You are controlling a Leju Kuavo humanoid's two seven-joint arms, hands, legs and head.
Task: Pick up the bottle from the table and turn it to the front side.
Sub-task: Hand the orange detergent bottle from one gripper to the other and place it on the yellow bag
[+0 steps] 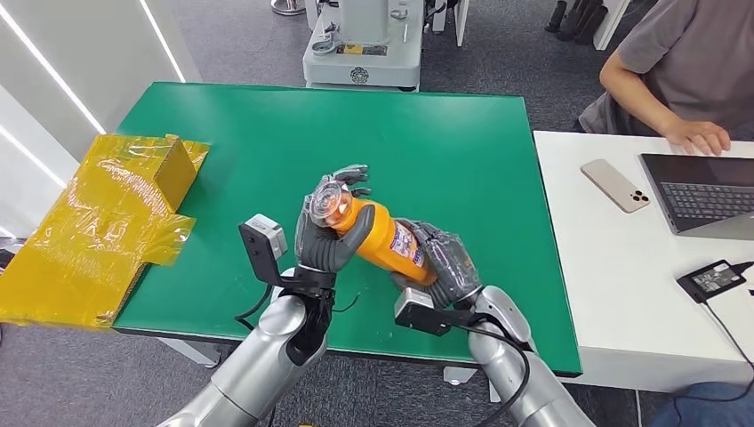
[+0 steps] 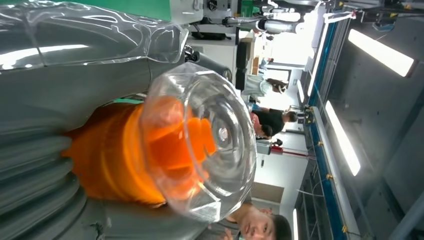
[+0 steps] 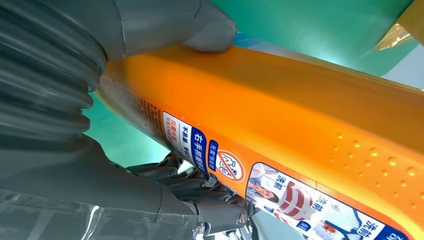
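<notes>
Bottle count: one orange bottle (image 1: 382, 242) with a clear faceted cap (image 1: 327, 201), held tilted above the green table (image 1: 267, 133), not touching it
Bottle label: printed panel with a red prohibition mark seen along the side in the right wrist view (image 3: 320, 200)
Hands: two, both on the bottle
Left hand (image 1: 331, 233): wrapped around the cap end, thumb laid across the bottle neck, fingers (image 1: 354, 174) curled over beyond the cap; cap seen end-on in the left wrist view (image 2: 205, 145)
Right hand (image 1: 445, 260): closed around the bottle's lower end, thumb (image 3: 200, 25) pressed on one side, dark fingers (image 3: 200, 185) pressed on the other
Tables: two; a white table (image 1: 613, 294) is set just beside the green table
Yellow items: one taped yellow box (image 1: 173, 169) on flattened yellow sheeting (image 1: 80, 240), at the green table's edge, well apart from the bottle
White table items: one phone (image 1: 615, 185), one laptop (image 1: 702, 191), one black power adapter (image 1: 714, 278)
People: one person's hand (image 1: 698, 135) resting by the laptop
Beyond the green table: one grey machine base (image 1: 363, 49)
Obstruction: none seen between the bottle and the green table
</notes>
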